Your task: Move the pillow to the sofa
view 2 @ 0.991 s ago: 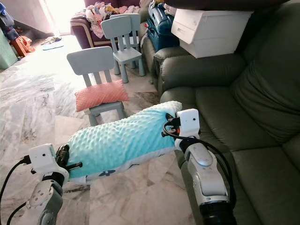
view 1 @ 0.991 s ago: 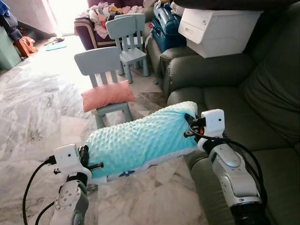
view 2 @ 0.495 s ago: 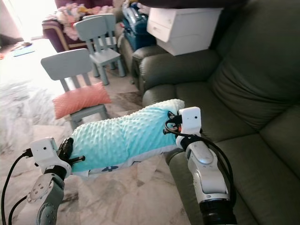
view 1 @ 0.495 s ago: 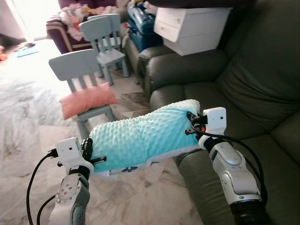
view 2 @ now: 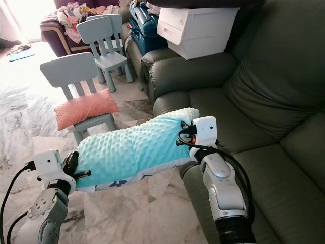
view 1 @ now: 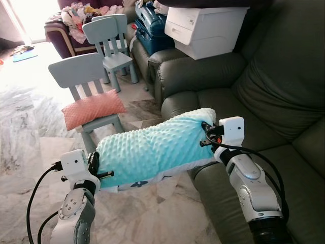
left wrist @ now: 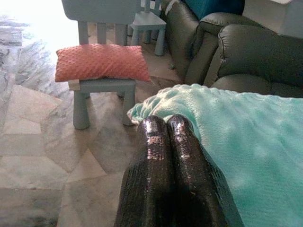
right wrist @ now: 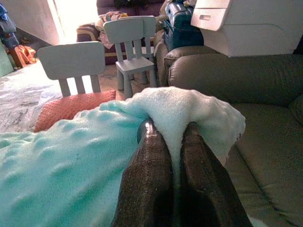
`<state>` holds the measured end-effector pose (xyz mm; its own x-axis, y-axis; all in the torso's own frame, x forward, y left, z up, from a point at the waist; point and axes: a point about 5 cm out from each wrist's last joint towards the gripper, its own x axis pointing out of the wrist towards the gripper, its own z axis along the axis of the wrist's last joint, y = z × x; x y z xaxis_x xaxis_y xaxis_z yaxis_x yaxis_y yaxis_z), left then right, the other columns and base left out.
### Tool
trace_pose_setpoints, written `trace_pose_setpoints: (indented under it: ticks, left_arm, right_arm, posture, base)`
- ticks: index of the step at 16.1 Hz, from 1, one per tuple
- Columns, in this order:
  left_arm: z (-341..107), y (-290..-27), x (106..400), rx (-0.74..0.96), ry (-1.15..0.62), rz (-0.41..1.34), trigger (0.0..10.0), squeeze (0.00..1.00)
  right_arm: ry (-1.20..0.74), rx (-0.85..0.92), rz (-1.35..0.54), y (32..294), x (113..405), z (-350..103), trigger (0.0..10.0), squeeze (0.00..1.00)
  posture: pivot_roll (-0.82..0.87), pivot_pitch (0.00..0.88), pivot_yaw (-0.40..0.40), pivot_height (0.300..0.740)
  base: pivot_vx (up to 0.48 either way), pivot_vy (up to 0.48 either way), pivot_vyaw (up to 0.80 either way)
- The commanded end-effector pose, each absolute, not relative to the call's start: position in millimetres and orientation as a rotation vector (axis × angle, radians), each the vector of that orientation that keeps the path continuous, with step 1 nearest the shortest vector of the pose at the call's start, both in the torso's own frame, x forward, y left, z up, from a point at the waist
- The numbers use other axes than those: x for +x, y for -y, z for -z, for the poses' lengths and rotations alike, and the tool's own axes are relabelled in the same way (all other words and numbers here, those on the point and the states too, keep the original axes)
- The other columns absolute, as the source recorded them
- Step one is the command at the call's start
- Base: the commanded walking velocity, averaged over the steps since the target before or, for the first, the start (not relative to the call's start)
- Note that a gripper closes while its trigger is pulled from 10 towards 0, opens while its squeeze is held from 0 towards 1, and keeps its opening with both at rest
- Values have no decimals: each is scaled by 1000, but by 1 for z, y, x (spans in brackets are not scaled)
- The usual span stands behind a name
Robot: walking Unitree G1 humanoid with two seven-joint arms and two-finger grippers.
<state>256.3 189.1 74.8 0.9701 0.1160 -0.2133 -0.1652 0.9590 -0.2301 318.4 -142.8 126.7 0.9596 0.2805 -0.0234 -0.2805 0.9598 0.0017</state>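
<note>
Grippers hold a turquoise dotted pillow between them, off the floor. Right gripper pinches a fold of the pillow's corner, fabric squeezed between its two black fingers. Left gripper has its fingers pressed together at the pillow's other end, at the edge of the fabric; whether any cloth sits between them I cannot tell. Pillow hangs level in front of the robot, right end over the front edge of the dark green leather sofa, left end over the marble floor. Behind it, a salmon dotted cushion lies on a pale blue child's chair; a second blue chair stands further back. White storage box sits on the sofa's armrest.
</note>
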Motion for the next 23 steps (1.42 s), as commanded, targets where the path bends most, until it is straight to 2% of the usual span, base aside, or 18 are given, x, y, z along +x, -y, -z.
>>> trace_pose_setpoints:
  ticks: [1, 8, 11, 14, 23]
  left_arm:
    - [-75, -195, 258, -236, -206, -161, 10000, 0]
    - [-77, -199, 262, -213, -206, -159, 10000, 0]
    - [-77, -200, 263, -217, -205, -161, 10000, 0]
    - [-77, -202, 264, -235, -205, -157, 10000, 0]
    - [-83, -210, 271, -230, -187, -175, 10000, 0]
  right_arm:
    - [-2, 8, -295, 139, 321, -134, 10000, 0]
    - [-9, 22, -288, 140, 321, -132, 10000, 0]
    - [0, 10, -297, 139, 319, -133, 10000, 0]
    - [-23, 23, -286, 140, 320, -130, 10000, 0]
    - [-27, 27, -277, 141, 320, -130, 10000, 0]
  posture:
    - [-255, 0, 95, 740]
    - [-255, 0, 98, 740]
    - [-256, 0, 99, 740]
    - [-257, 0, 100, 740]
    - [-258, 7, 104, 740]
  base:
    - [0, 0, -800]
    - [0, 0, -800]
    - [0, 0, 0]
    - [0, 0, -800]
    - [0, 0, -89]
